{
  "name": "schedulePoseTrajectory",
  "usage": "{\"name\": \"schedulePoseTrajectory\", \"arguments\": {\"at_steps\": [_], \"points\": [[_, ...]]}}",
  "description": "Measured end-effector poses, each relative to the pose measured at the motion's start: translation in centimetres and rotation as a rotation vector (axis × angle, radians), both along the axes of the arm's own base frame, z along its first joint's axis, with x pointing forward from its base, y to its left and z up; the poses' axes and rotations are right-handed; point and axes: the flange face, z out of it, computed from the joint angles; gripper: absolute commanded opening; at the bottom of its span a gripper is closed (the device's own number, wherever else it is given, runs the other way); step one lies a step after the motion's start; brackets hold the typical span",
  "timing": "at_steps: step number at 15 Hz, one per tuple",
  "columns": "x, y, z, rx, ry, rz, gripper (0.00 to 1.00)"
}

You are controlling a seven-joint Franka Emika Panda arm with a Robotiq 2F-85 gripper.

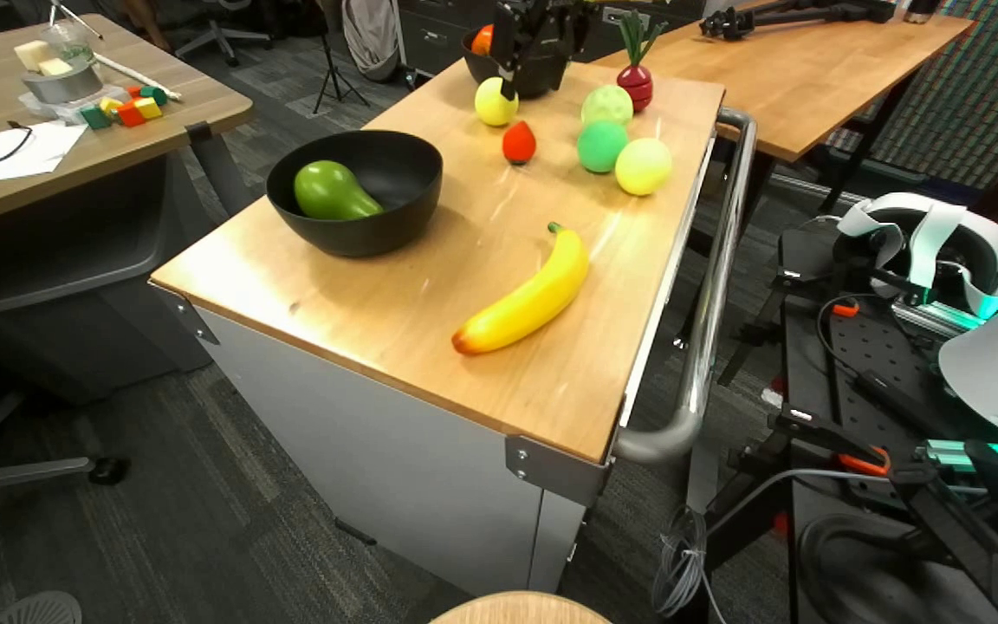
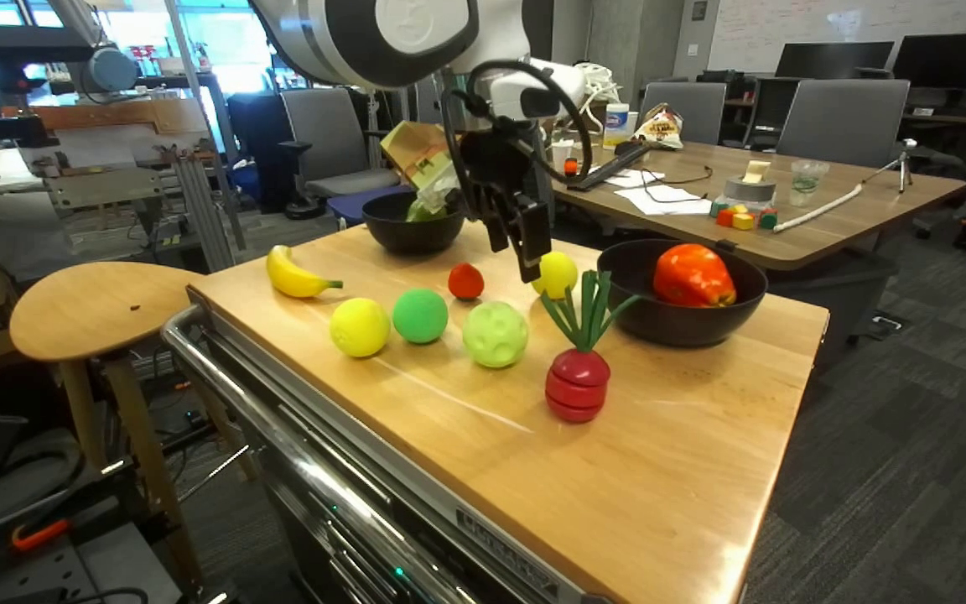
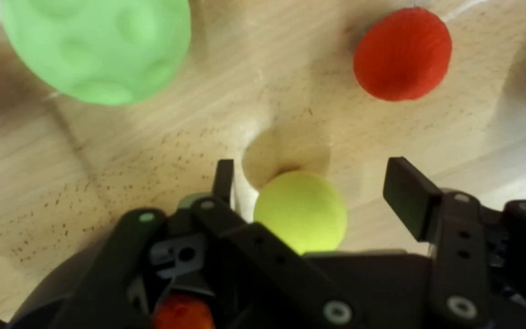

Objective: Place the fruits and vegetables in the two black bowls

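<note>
Seven pieces (image 1: pixel 602 146) seem left for you; nearest, the lower-centre banana (image 1: pixel 532 299). The centre-left bowl (image 1: pixel 404 186) has green fruit (image 1: pixel 326 192). Near the upper-centre yellow ball (image 1: pixel 496 104), your end effector (image 3: pixel 311 185) has jaws apart; behind, another bowl (image 1: pixel 486 67) has red fruit (image 1: pixel 482 41).

Dark carpet (image 1: pixel 230 485); grey chairs (image 2: pixel 845 126); whiteboard (image 2: pixel 827 21); bright windows (image 2: pixel 227 50); wooden stool (image 2: pixel 85 315).
</note>
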Motion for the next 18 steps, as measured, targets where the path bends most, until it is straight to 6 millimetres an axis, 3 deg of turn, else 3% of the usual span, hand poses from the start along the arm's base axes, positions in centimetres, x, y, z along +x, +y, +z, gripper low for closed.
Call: {"name": "schedulePoseTrajectory", "arguments": {"at_steps": [3,6,11,18], "points": [[2.1,0.0,2.6,0.008,-0.008,-0.038,1.0],[4.5,-0.5,3.6,0.002,0.038,-0.1,1.0],[7.4,-1.6,2.1,-0.008,0.148,-0.181,1.0],[9.2,-2.8,-1.7,-0.021,0.212,-0.202,1.0]]}}
